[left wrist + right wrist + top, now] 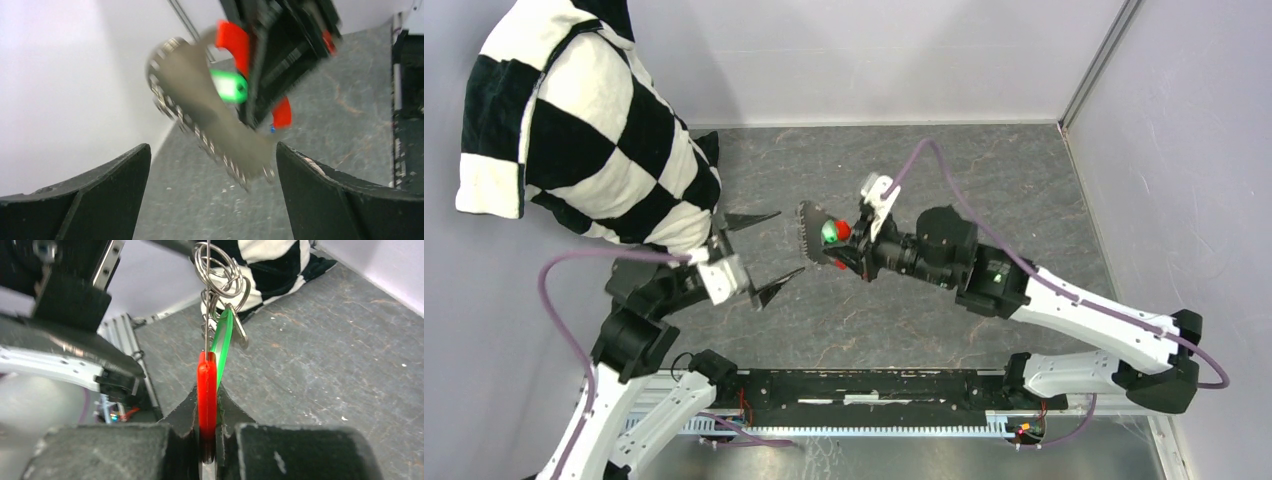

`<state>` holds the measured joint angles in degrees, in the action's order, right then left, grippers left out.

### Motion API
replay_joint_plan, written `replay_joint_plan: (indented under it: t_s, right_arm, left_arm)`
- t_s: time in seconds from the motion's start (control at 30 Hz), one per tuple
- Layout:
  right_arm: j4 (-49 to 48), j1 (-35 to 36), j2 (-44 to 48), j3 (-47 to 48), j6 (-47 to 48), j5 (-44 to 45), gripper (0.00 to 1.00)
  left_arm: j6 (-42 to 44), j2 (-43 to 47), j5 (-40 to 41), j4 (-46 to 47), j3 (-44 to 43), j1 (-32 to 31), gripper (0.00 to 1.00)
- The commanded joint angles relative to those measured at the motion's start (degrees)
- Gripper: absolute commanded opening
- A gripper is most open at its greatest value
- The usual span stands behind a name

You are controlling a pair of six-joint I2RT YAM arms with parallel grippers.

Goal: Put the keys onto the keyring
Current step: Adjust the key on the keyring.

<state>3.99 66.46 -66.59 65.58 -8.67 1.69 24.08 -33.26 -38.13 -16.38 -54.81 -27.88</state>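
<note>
Right gripper (207, 396): fingers pressed together on the lower end of the red tag (206, 382), which stands edge-on and upright between them. The pinch is at the tag only; the fingers touch no ring metal.

Keyring (219, 271): held clear of the tabletop (320, 370), above the right fingers. It is a cluster of thin wire loops at the top of the tag. A flat metal plate, seen edge-on, runs down from the loops to the tag's upper edge.

Green key (223, 335): plastic head just beside the tag, leaning away from it, its top end up at the loops. I cannot tell which loop it sits on. A metal blade shows just behind it.

Grey plate (200, 117): stiff and flat, with small rings along its curved edge, blurred in the left wrist view. A small blue speck (272, 129) shows near the lower red edge. It is too small to identify.

Left gripper (792, 240): fingers spread wide and holding nothing. The tips flank the plate from the left with open air on both sides, near but not touching.

Checkered cloth (584, 130): black and white, draped at the far left, behind the left arm.
</note>
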Motion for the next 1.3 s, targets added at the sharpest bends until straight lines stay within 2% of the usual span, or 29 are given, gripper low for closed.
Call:
replay_joint_plan:
  t_s: [0.0, 0.1, 0.23, 0.3, 0.43, 0.53, 0.63, 0.77, 0.83, 0.97, 1.07, 1.13, 1.27]
  right_arm:
    - [16.83, -3.72, -1.92, 13.51, -11.57, -6.76, 0.0]
    - [23.76, -9.82, -5.66, 17.34, -20.31, -18.04, 0.01]
    - [24.17, -13.69, -8.56, 15.58, -27.71, -29.17, 0.01]
    - [22.1, -13.96, -9.19, 14.63, -29.86, -31.96, 0.01]
    - [17.08, -14.9, -10.1, 13.06, -34.12, -36.6, 0.01]
    - [15.01, -15.05, -10.59, 11.97, -36.39, -38.43, 0.01]
    - [14.39, -15.32, -10.79, 11.28, -37.62, -39.11, 0.01]
    - [11.44, -15.39, -10.39, 9.2, -39.84, -40.09, 0.01]
    - [9.64, -15.35, -10.2, 7.8, -40.89, -40.34, 0.01]
    - [5.09, -15.4, -9.21, 4.16, -43.56, -40.19, 0.01]
    - [3.83, -15.36, -9.15, 3.12, -44.57, -39.86, 0.01]
    - [3.05, -15.42, -9.3, 2.72, -45.24, -39.84, 0.01]
    - [2.41, -15.4, -8.88, 1.34, -45.94, -39.36, 0.01]
  left_arm:
    - [15.2, 7.32, -1.72, -3.87, -0.23, -0.16, 1.0]
    - [22.08, 11.55, -7.7, -5.55, 1.38, -0.17, 1.0]
    - [38.35, 14.84, -14.38, -14.23, 2.67, 0.05, 1.0]
    - [48.93, 15.38, -16.24, -20.21, 3.58, 0.38, 1.0]
    - [76.72, 14.69, -18.0, -29.89, 6.99, 0.72, 1.0]
    - [90.12, 13.03, -18.6, -30.11, 10.5, 0.66, 1.0]
    - [99.26, 10.84, -18.34, -30.11, 12.4, 0.7, 1.0]
    - [107.3, 9.09, -19.29, -29.99, 14.35, 0.71, 0.99]
    - [109.62, 9.38, -20.21, -26.04, 16.57, 0.64, 0.96]
    - [106.78, 12.93, -24.03, -11.08, 23.27, 0.63, 0.89]
    - [107.33, 13.53, -25.04, -10.38, 24.48, 0.63, 0.84]
    - [108.82, 13.59, -24.72, -10.37, 25.11, 0.63, 0.75]
    - [110.86, 13.05, -24.38, -9.94, 25.19, 0.61, 0.5]
